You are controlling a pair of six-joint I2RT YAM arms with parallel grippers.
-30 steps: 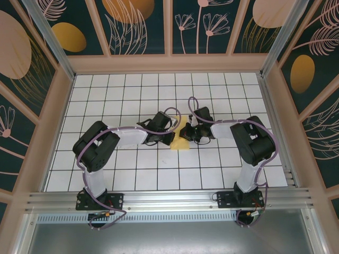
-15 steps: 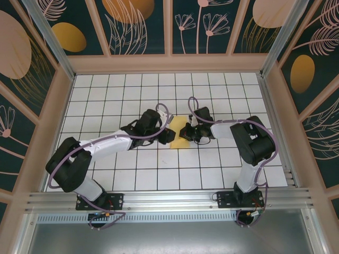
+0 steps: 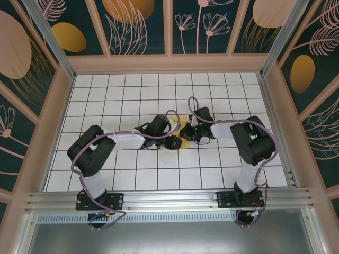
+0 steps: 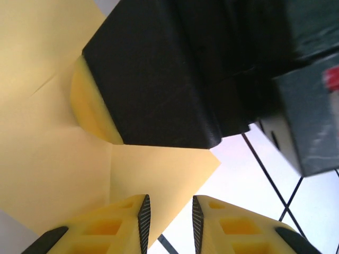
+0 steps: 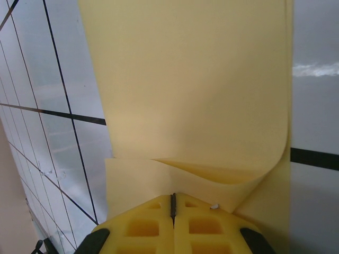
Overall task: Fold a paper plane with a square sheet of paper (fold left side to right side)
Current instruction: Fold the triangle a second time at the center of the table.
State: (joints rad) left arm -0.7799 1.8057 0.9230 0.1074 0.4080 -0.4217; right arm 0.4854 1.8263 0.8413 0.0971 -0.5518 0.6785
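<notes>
The square sheet of paper is yellow, partly folded, and lies on the white grid table; little of it shows past the grippers in the top view. My right gripper is shut, and its tips pinch a fold of the sheet, whose right side curls up into a loose flap. In the left wrist view that black gripper body sits on the paper. My left gripper is open by a narrow gap at the sheet's lower edge, with nothing between its fingers. From above, both grippers meet mid-table.
The white grid table is boxed in by wooden-framed walls at the back and sides. An aluminium rail runs along the near edge by the arm bases. Free tiles lie all round the grippers.
The left arm stretched out, then drew its elbow back, and its gripper shifted slightly right and nearer over the sheet. Its jaws parted a little. The right arm stayed still.
</notes>
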